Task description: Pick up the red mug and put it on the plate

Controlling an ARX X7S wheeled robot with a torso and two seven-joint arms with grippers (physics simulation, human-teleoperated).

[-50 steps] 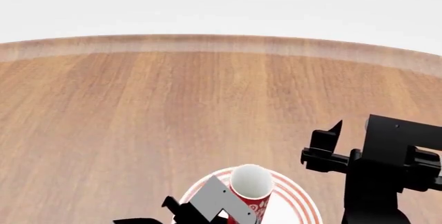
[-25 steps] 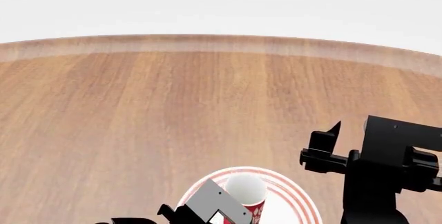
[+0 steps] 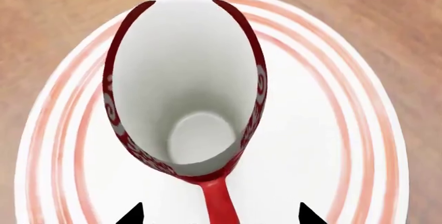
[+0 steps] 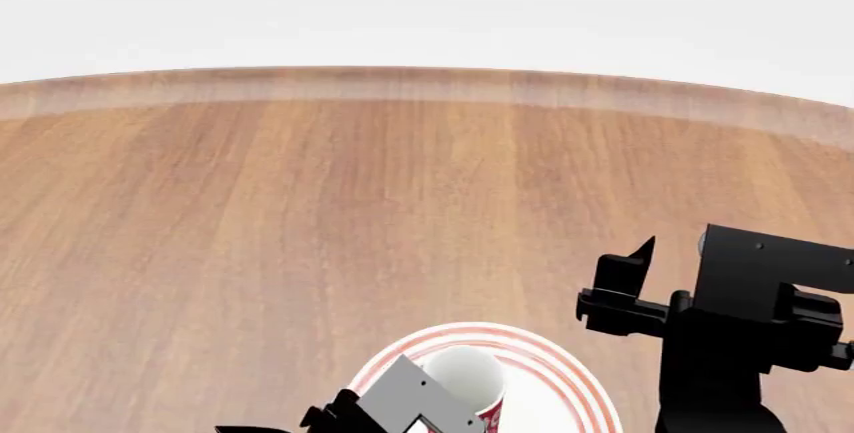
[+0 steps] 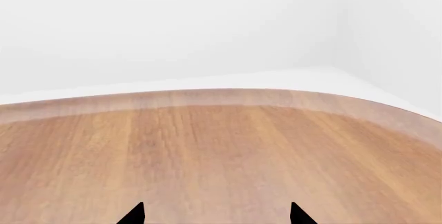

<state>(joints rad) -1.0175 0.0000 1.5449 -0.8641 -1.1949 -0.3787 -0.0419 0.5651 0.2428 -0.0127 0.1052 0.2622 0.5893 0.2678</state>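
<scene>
Black fingertips of the left gripper (image 3: 219, 218) show as two points spread apart, one on either side of the red handle of the red mug (image 3: 186, 87); the wrist view shows neither tip touching the handle, so the jaws stand open about it, gripping nothing visible; in the head view the left gripper (image 4: 387, 408) sits at the near edge, its grey bracket overlapping the mug's near-left side. Red mug (image 4: 463, 383) stands upright with its white interior open to the camera, inside the ringed rim of the plate (image 4: 567, 383); whether its base rests on the plate or hangs just above it cannot be told. Plate lies on the wooden table (image 4: 334, 213) at the near edge, centre-right, its concentric red rings visible on the far and right sides. Right gripper (image 4: 627, 278) is held above the table to the right of the plate, apart from it; in the right wrist view the right gripper (image 5: 215, 214) shows two black tips set apart with nothing between them, so it is open and empty, facing bare wood and the far curved table edge (image 5: 207, 97); a white wall lies beyond.
</scene>
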